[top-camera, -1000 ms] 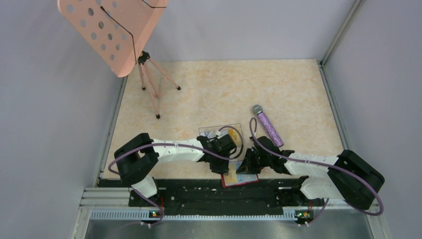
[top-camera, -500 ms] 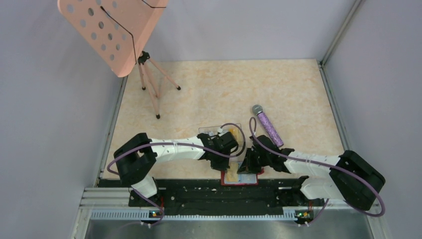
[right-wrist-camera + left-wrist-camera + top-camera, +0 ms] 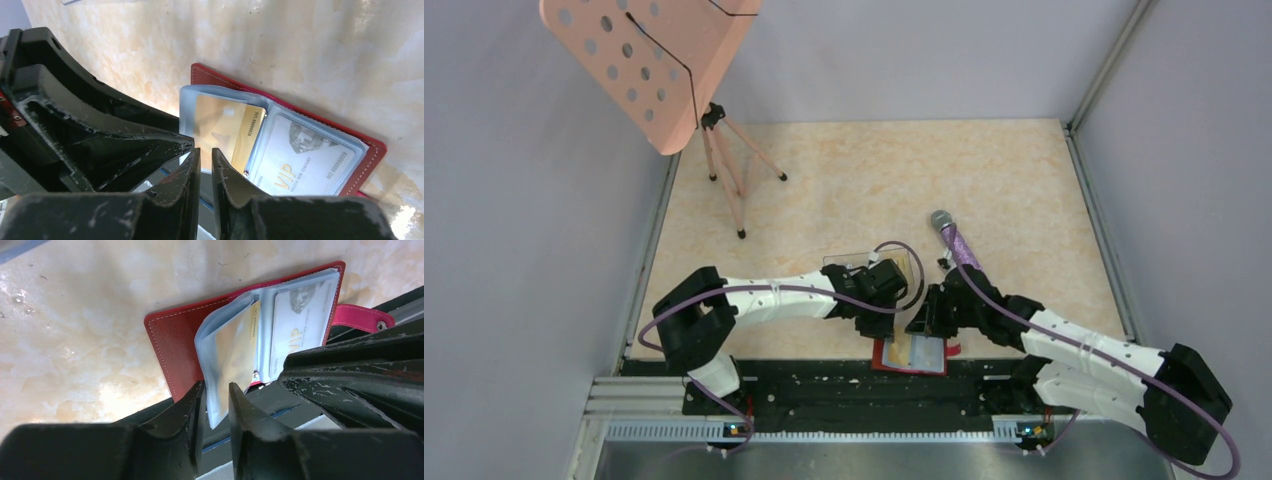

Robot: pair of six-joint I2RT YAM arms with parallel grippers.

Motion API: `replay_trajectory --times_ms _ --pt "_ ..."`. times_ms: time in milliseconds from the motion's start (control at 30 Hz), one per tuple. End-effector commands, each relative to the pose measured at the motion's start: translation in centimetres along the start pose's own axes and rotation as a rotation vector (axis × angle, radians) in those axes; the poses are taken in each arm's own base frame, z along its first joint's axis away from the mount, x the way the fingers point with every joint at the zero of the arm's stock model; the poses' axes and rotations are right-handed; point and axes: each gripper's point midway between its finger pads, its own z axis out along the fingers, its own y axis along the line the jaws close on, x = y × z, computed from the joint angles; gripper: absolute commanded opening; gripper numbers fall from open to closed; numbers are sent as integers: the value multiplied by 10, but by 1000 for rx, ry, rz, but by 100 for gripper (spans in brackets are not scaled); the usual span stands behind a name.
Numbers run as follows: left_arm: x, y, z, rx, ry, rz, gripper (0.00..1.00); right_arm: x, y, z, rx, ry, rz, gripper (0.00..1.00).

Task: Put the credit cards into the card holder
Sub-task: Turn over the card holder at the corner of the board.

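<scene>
The red card holder [image 3: 910,366] lies open at the table's near edge, with clear sleeve pages. A yellow-orange credit card [image 3: 225,127] sits in the left raised sleeve [image 3: 225,350]. A pale VIP card [image 3: 305,160] sits in the right sleeve, and it also shows in the left wrist view [image 3: 300,325]. My left gripper [image 3: 215,392] is slightly open around the raised sleeve's lower corner. My right gripper [image 3: 204,152] is just in front of the sleeve's near edge. It is shut to a thin slit with nothing in it. In the top view the left gripper [image 3: 884,328] and right gripper [image 3: 921,328] hang close together over the holder.
A clear tray [image 3: 849,262] with something yellowish in it stands just behind the left wrist. A purple microphone [image 3: 964,255] lies right of it. A pink music stand [image 3: 724,170] is at the back left. The black rail [image 3: 824,385] runs under the holder's near edge.
The right arm has pulled its base end out to the right and straightened. The holder now shows a pale card beside the yellow one. The left gripper has edged right.
</scene>
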Motion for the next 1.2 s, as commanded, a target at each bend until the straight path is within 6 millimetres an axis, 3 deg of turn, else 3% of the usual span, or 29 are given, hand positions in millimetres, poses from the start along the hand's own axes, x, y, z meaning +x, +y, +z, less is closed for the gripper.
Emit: replay_trajectory --times_ms 0,100,233,433,567,767,1000,1167 --pt "-12 -23 -12 68 -35 17 32 -4 -3 -7 40 -20 -23 15" --pt "-11 -24 -11 72 -25 25 36 -2 -7 -6 49 -15 -20 15" --pt "-8 -27 -7 80 -3 33 34 0 -11 -5 55 -13 -15 16" --pt "-10 -39 -12 133 -8 33 8 1 -14 -7 45 -13 -5 16" --pt "-9 -54 -14 221 -4 43 5 0 -14 -12 16 -23 14 18" --pt "-8 -70 -12 295 19 38 29 -9 -15 -27 0 -62 36 28" --pt "-5 -81 -12 364 41 55 33 -15 -9 -39 -4 -80 17 48" --pt "-3 -86 -13 408 41 50 36 -9 -19 -33 34 -45 13 51"
